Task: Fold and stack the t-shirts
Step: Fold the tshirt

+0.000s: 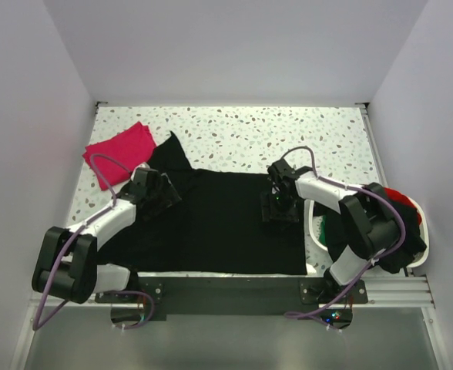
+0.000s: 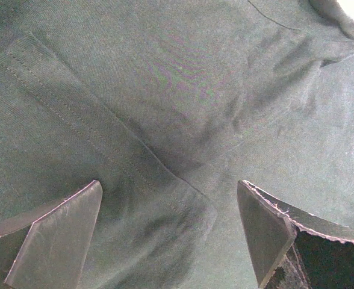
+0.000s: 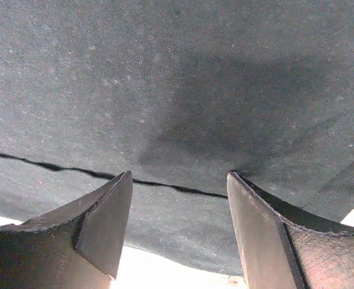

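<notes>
T-shirt (image 1: 219,227), black, spread flat, left claw (image 1: 165,197) and right claw (image 1: 279,214) open

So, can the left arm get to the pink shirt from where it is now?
Probably yes. The pink shirt lies mostly uncovered on the table just beyond the left gripper, whose jaws stand open over the black shirt. The black shirt's sleeve lies over one corner, but nothing appears to block the short way across.

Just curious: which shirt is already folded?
The pink shirt at the far left, a small neat rectangle. The black shirt lies spread flat; other shirts sit heaped in the white basket.
</notes>
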